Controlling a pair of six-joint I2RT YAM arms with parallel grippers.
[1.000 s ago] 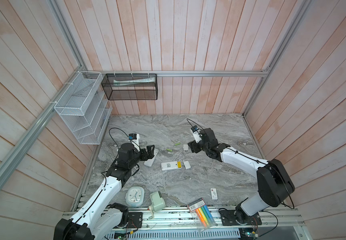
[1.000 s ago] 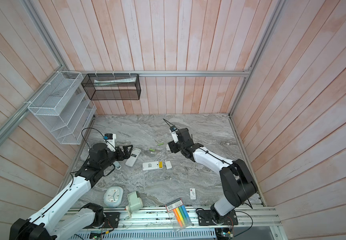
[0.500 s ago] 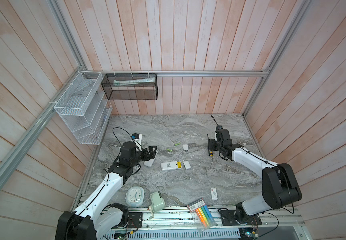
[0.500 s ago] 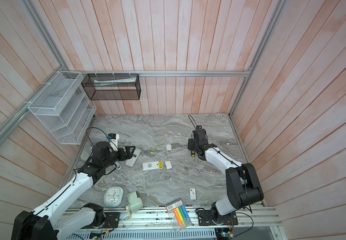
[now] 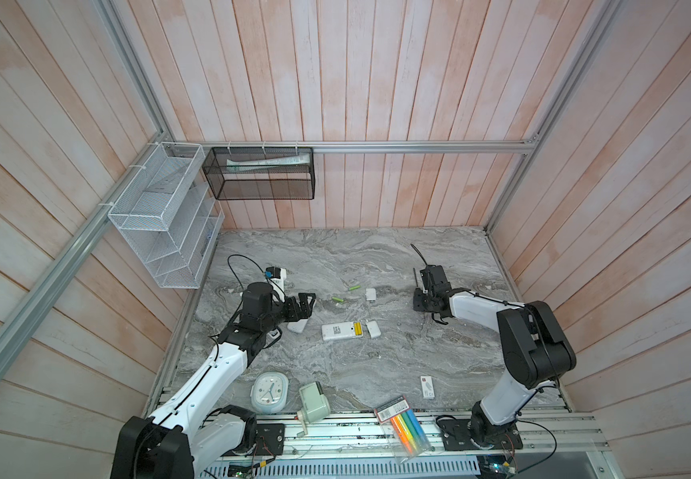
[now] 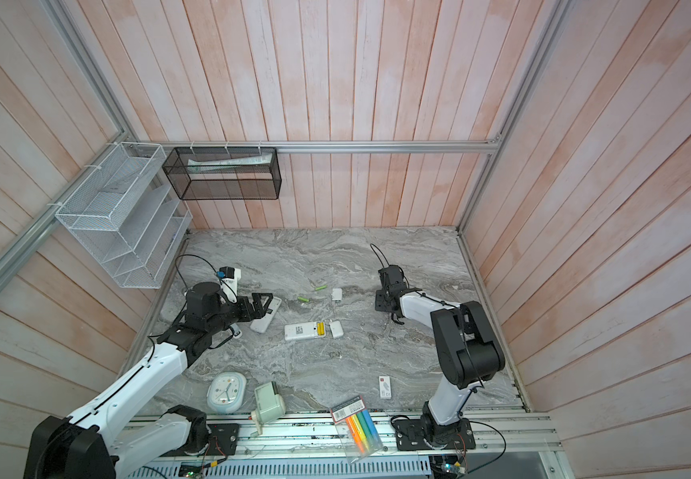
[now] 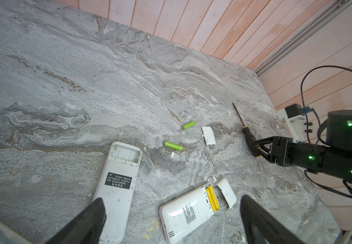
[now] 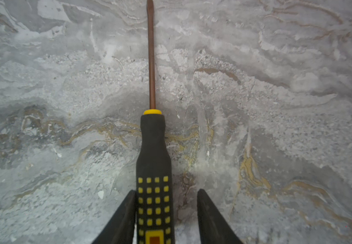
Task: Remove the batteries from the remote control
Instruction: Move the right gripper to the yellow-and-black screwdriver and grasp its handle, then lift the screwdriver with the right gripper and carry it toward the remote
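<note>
Two white remotes lie face down. One remote control holds two yellow batteries in its open bay, its cover beside it. The other remote has an empty bay. Two lime green batteries lie loose near a second cover. My left gripper hangs open over the empty remote. My right gripper straddles a black-and-yellow screwdriver lying on the table. One finger touches the handle; a gap shows at the other.
Along the table's front edge are a pale clock, a grey-green sharpener, a highlighter packet and a small white box. A white mesh rack and a black mesh basket hang on the walls.
My right arm has swung right, away from the remotes, and its jaws have narrowed round the screwdriver handle. The left arm has barely shifted.
</note>
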